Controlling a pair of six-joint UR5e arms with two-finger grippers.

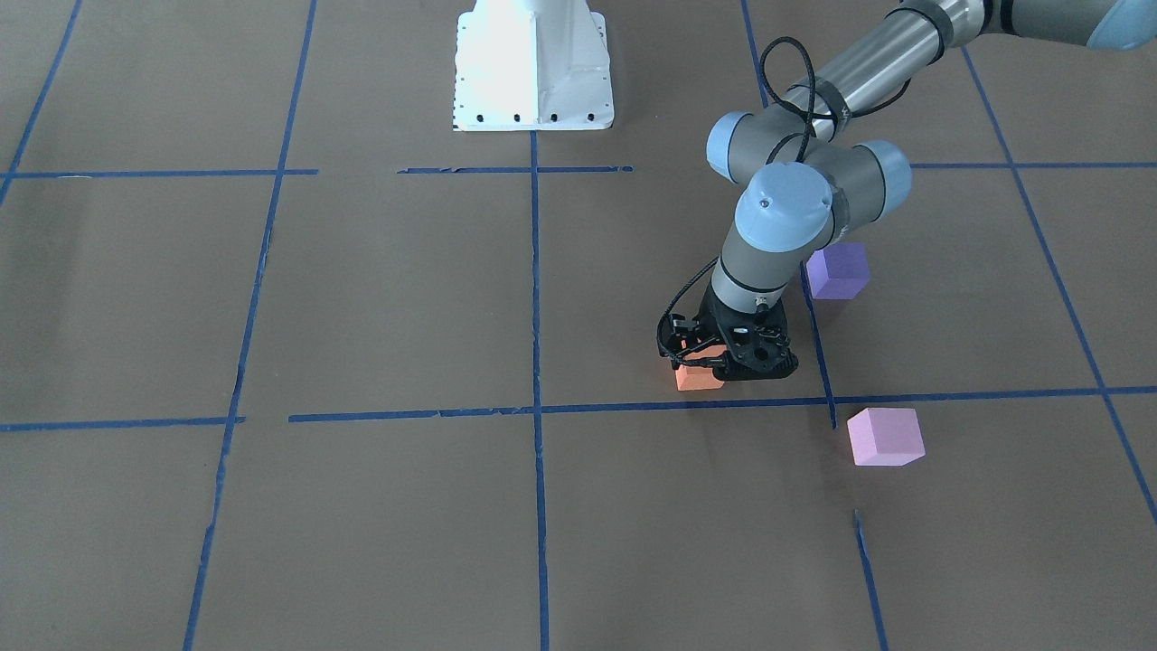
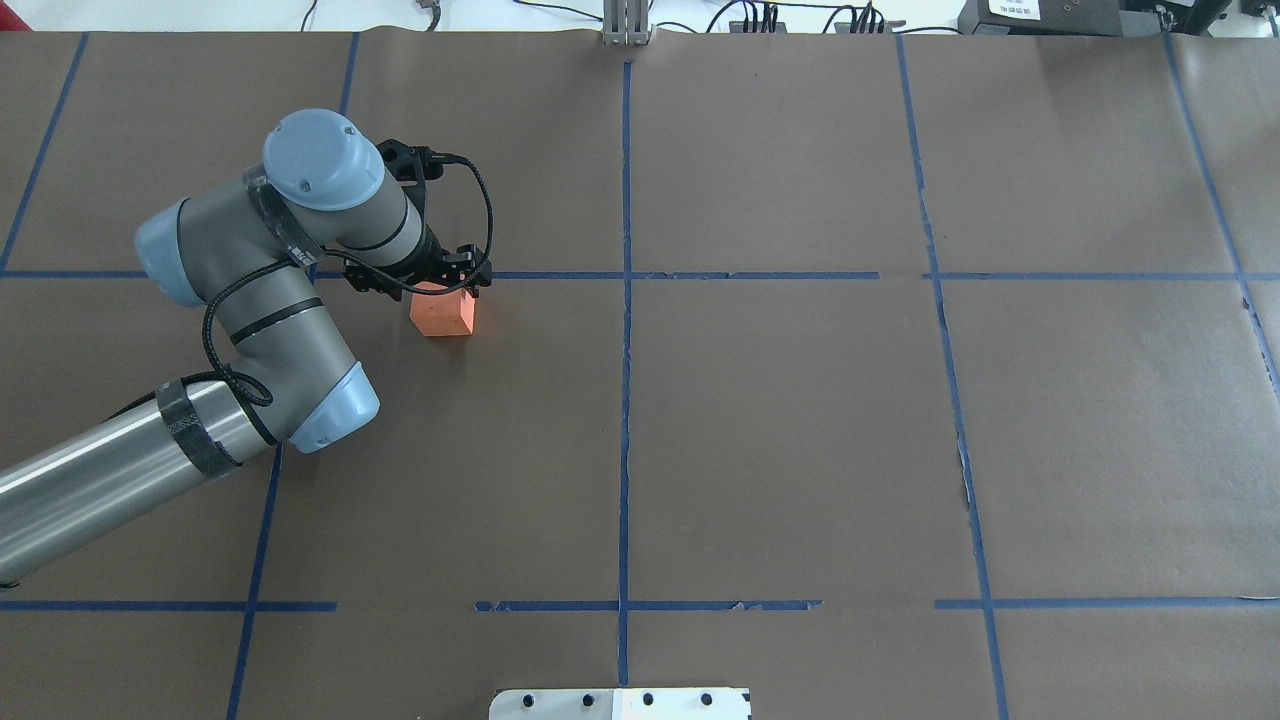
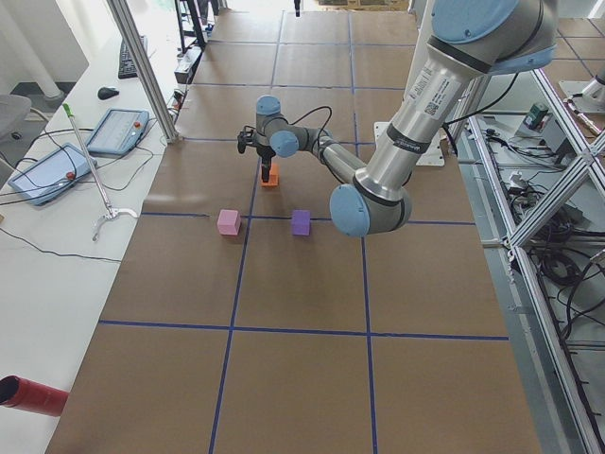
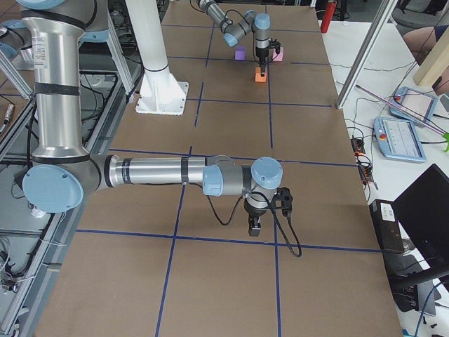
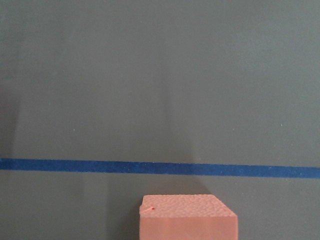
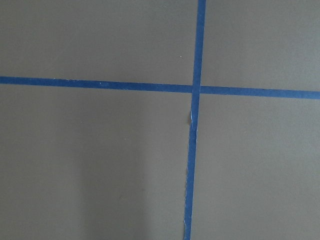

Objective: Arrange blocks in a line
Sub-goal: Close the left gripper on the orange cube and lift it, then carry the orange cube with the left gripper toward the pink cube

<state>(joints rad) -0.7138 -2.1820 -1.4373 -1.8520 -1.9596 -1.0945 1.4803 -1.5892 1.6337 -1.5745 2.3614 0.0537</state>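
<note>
The big brown table (image 2: pixel 800 450) has blue tape lines (image 1: pixel 633 407) that cut it into squares. The lines can help with making a straight row.

The left arm (image 2: pixel 250 330) reaches far out over the table and bends down, because all three blocks are on its side. The right arm (image 4: pixel 154 172) hangs low over a bare part of the table, well apart from the blocks, so I think it has no job right now.

The left gripper (image 1: pixel 723 357) points straight down and sits right on top of the orange block (image 2: pixel 443 314). Its fingers are hidden, so I cannot tell if they squeeze the block or are open around it. The right gripper (image 4: pixel 254 226) is too small to tell if it is open or closed, and its own camera shows only tape.

The orange block rests on the table, just beside a blue line. The purple block (image 1: pixel 838 269) and the pink block (image 1: pixel 885 437) sit near each other, off to one side of it. The three do not make a row yet. I think the orange one is the one being handled because it is the odd one out.
</note>
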